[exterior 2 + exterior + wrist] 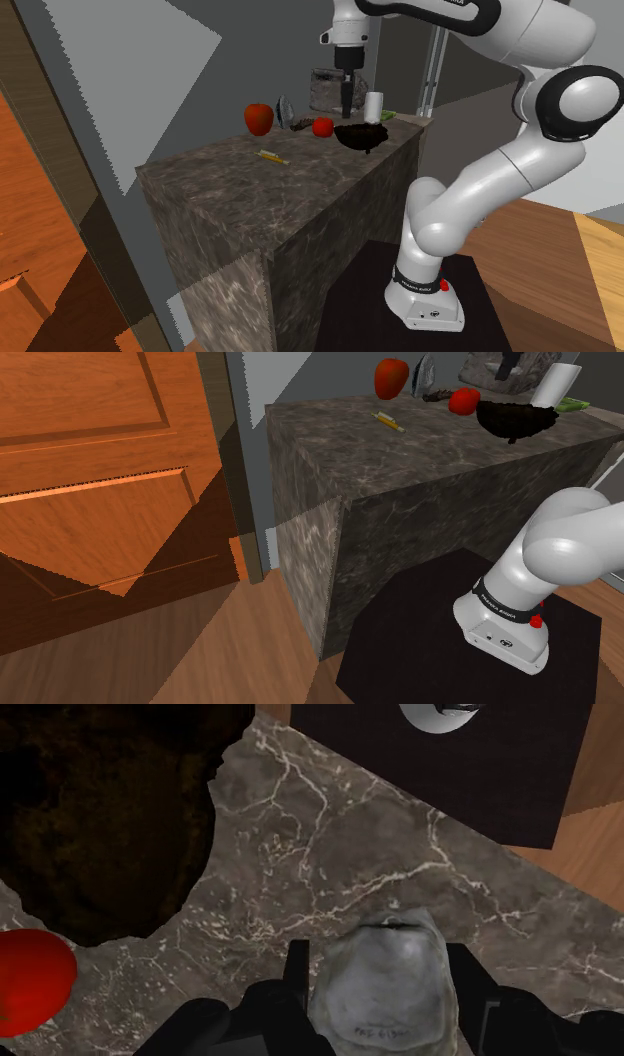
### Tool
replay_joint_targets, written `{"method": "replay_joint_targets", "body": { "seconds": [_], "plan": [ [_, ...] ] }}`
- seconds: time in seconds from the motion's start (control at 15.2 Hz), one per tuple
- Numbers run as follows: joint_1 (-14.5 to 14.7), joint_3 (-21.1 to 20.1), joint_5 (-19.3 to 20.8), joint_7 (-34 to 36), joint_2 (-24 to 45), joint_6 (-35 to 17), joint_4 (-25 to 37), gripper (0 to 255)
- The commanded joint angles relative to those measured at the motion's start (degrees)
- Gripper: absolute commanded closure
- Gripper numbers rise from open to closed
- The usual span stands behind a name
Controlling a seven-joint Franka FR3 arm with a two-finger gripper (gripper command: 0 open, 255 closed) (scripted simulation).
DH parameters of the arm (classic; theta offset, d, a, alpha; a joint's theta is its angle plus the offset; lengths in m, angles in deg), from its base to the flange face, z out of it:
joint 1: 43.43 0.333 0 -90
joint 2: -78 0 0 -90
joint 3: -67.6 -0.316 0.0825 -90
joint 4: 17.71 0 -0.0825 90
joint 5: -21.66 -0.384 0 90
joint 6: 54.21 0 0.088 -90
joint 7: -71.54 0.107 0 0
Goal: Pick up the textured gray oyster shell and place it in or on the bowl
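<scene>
The black gripper [380,969] was clamped on the grey oyster shell [385,994], one finger pressed to each flank. The shell's near end was hidden behind the hand's dark housing and cut off at the edge. From the gripper, the dark bowl [95,814] lay toward ten o'clock on the marble counter [330,854], its inside too dark to read. A small red fruit [28,982], cut off at the edge, sat at about nine o'clock. Beyond the counter's edge, at one o'clock, lay the black stand [470,774].

In the second exterior view the gripper [345,108] hung over the back of the counter [300,190], with the bowl [362,135] just at its five o'clock. The shell there stuck out on both sides behind the dark fingers, and I could not tell whether it touched the counter. The small red fruit [322,127] sat at nine o'clock of the bowl, a larger red fruit [259,118] farther that way, and a white cylinder [374,106] at twelve.

In the shoulder view the bowl [515,420] stood at the counter's far end, with the small red fruit [464,400] at ten o'clock of it. The arm [570,537] was cut off at the right edge.
</scene>
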Motion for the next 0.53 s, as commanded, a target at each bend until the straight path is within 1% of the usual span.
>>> {"method": "replay_joint_targets", "body": {
  "seconds": [0.0, 0.46],
  "plan": [
    [-0.3, 2.5, 1.8, -2.8, 0.3, 0.2, 0.9, 255],
    [-0.6, 12.1, 7.7, -12.8, 3.2, -1.1, 5.1, 255]
  ]
}}
